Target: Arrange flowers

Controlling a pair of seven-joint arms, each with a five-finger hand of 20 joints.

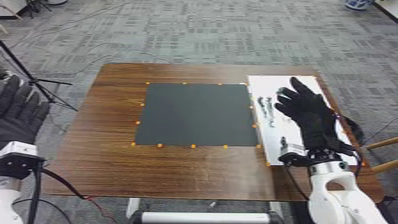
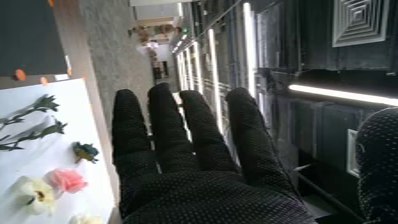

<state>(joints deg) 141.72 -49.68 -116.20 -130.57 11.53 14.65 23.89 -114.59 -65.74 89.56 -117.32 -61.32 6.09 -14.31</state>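
White in the head view, a sheet bears slender green stems beneath the right hand, fingers straight; the left hand is straight-fingered too. In the right wrist view, a ruffled pink flower lies beside a cream flower, near the leafy stems.

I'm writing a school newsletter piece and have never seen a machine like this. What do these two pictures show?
This is a robot with two white arms, each ending in a black-gloved hand. The head view looks down over a wooden table; the other comes from the right arm's wrist.

On the table are a dark square edged with orange dots and, towards the robot's right, a white sheet. Two leafy stems, a dark green piece, a pink flower and a cream flower lie on it.

The right hand is above the sheet, the left hand beside the table. Both look empty, fingers straight.
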